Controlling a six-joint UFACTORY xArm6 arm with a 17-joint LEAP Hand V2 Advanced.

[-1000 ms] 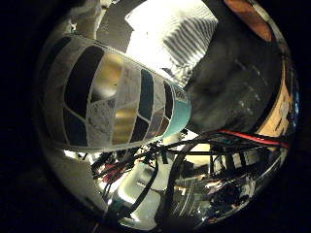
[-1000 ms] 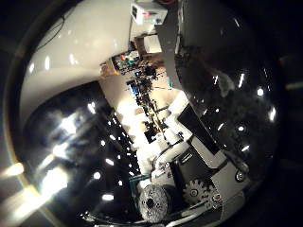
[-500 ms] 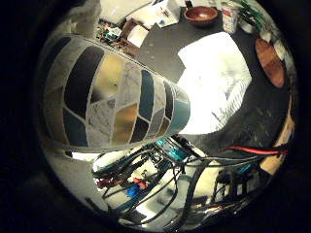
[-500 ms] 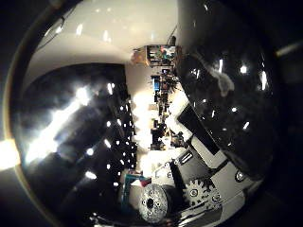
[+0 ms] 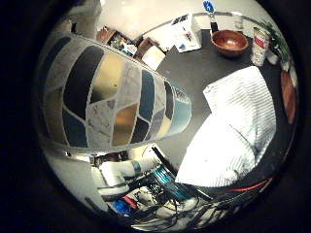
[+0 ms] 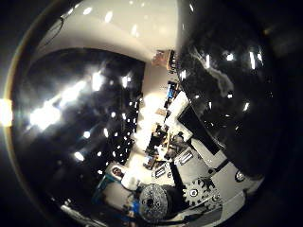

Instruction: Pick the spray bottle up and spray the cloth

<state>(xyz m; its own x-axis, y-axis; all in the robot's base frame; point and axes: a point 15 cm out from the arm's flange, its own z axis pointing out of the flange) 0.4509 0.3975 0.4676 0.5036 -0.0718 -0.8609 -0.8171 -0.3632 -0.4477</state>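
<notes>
The spray bottle [image 5: 112, 102], with a mosaic body of blue, gold and white panels, fills much of the little finger side view and lies close against my palm. It is off the table, and its narrower end points toward the white ribbed cloth [image 5: 233, 131], which lies spread on the dark table [image 5: 194, 73] below and beyond it. In the thumb side view, geared and white parts of my right hand [image 6: 199, 189] show beside large glossy black surfaces [image 6: 222, 85] pressed close to the camera. My fingers' wrap round the bottle is mostly hidden.
Beyond the cloth a wooden bowl [image 5: 229, 42], a printed can [image 5: 260, 46] and a white box [image 5: 187, 31] stand on the table. A brown wooden dish [image 5: 287, 94] lies beside the cloth. Room clutter and equipment show past the table's edge.
The whole view has swung while the bottle stays fixed against my palm. The cloth, bowl and can now show more fully, with the cloth further under the bottle's end.
</notes>
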